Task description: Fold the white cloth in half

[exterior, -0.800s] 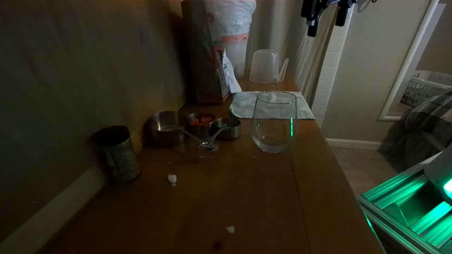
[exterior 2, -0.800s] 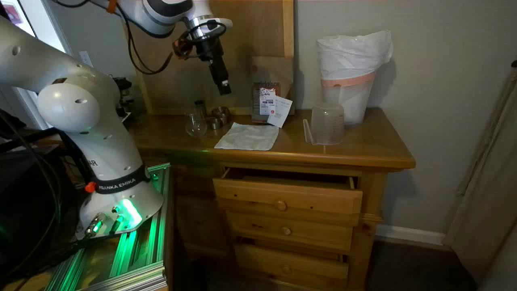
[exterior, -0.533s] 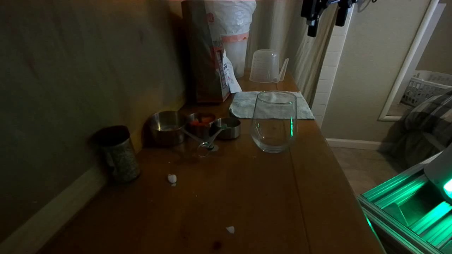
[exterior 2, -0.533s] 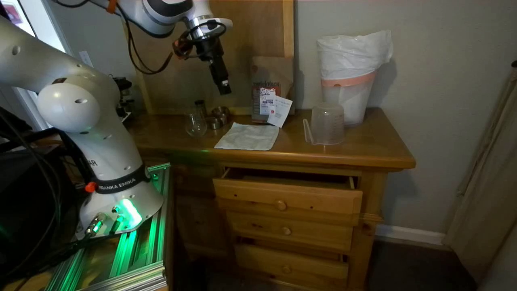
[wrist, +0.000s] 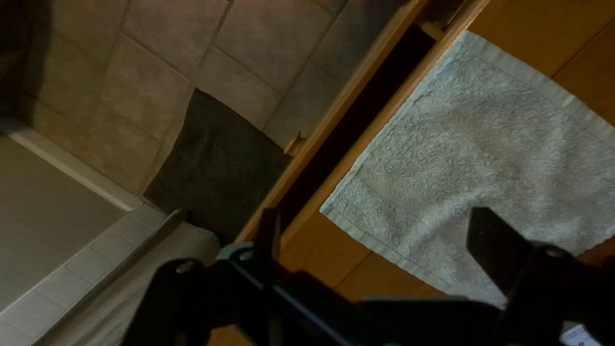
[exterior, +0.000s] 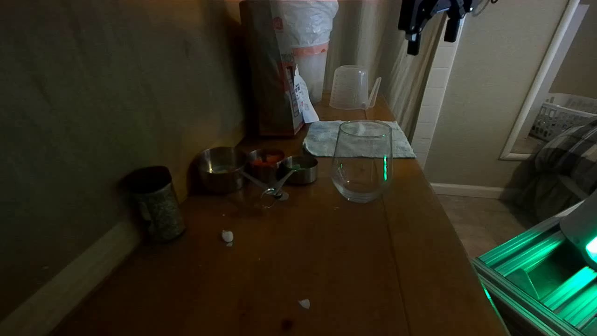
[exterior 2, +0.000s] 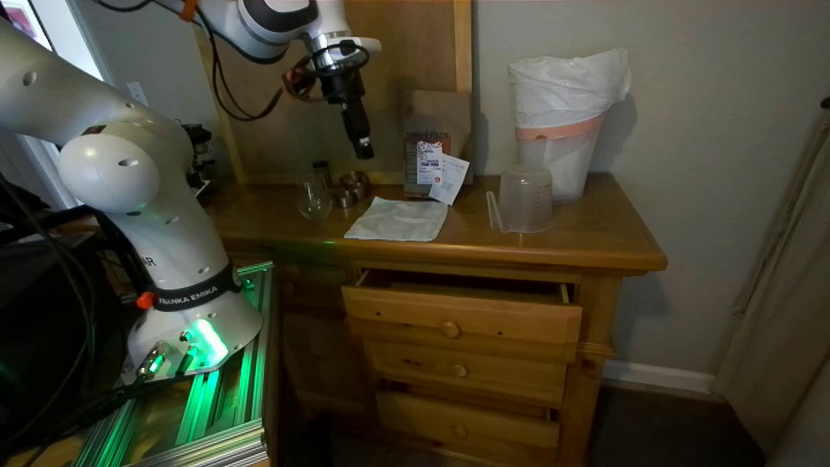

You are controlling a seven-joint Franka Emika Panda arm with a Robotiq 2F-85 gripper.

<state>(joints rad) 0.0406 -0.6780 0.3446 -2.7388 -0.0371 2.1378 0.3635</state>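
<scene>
The white cloth (exterior 2: 399, 220) lies spread flat on the wooden desk top, close to its front edge, above an open drawer. It also shows in an exterior view (exterior: 319, 140), partly behind the clear glass. In the wrist view the cloth (wrist: 480, 144) looks lightly wrinkled, with hemmed edges; its right part runs out of frame. My gripper is open and empty, well above the desk, in both exterior views (exterior: 432, 43) (exterior 2: 364, 154). In the wrist view its fingers (wrist: 375, 216) are wide apart; one overlaps the cloth in the picture, without visible contact.
A clear glass (exterior: 362, 163), metal measuring cups (exterior: 221, 169) and a dark jar (exterior: 156, 203) stand beside the cloth. A brown bag (exterior 2: 436, 123) with a paper slip (exterior 2: 449, 178) stands behind it. A plastic jug (exterior 2: 525, 198) and a lined bin (exterior 2: 561, 149) stand further along.
My gripper has moved down slightly, and a little to the right in an exterior view. It stays open. The cloth and the other objects have not moved.
</scene>
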